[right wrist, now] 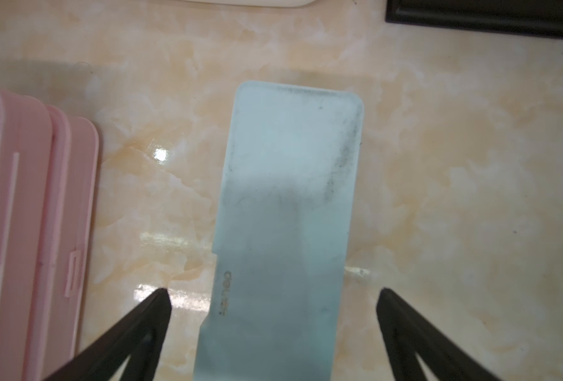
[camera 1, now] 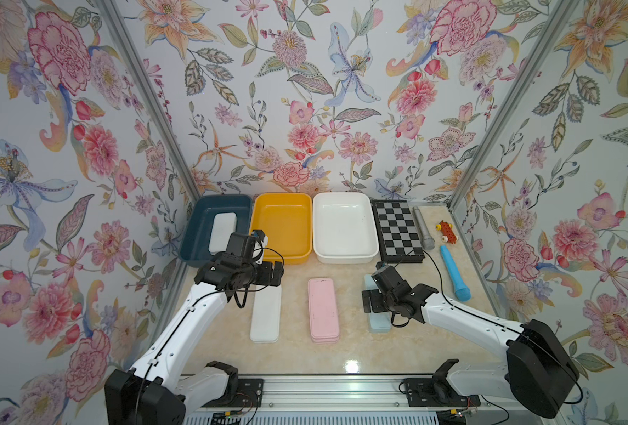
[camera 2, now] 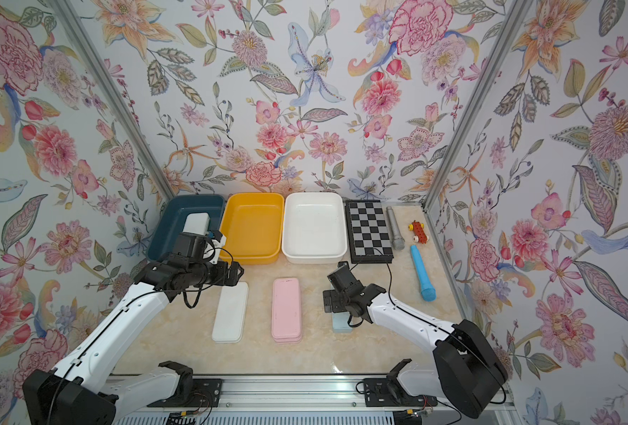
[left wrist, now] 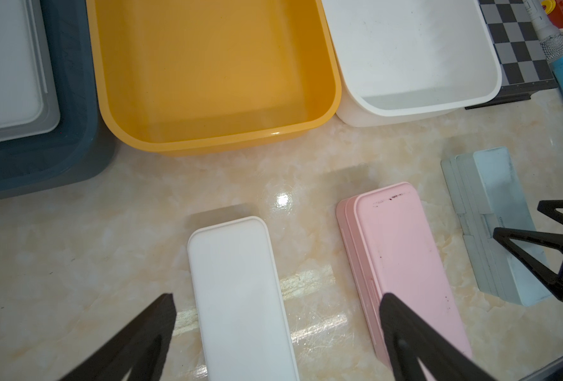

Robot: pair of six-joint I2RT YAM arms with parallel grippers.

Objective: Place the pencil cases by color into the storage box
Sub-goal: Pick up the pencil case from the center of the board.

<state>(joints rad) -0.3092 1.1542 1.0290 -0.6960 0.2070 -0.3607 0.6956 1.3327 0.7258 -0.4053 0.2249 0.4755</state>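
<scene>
Three storage boxes line the back: dark blue (camera 1: 194,239), yellow (camera 1: 283,224) and white (camera 1: 343,224). One white pencil case (camera 1: 223,228) lies in the dark blue box. On the table lie a white stack of pencil cases (camera 1: 265,316), a pink stack (camera 1: 323,309) and a light blue stack (camera 1: 378,323). My left gripper (left wrist: 276,301) hangs open above the white stack's far end. One of its fingers (left wrist: 402,330) shows over the pink stack's edge (left wrist: 395,247). My right gripper (right wrist: 273,297) is open, with its fingers on either side of the top light blue case (right wrist: 290,198), touching nothing.
A chessboard (camera 1: 397,232) lies right of the white box. Beside it are a grey microphone (camera 1: 423,228), a red toy car (camera 1: 446,232) and a bright blue microphone-shaped stick (camera 1: 454,272). Flowered walls close in the table at the left, back and right.
</scene>
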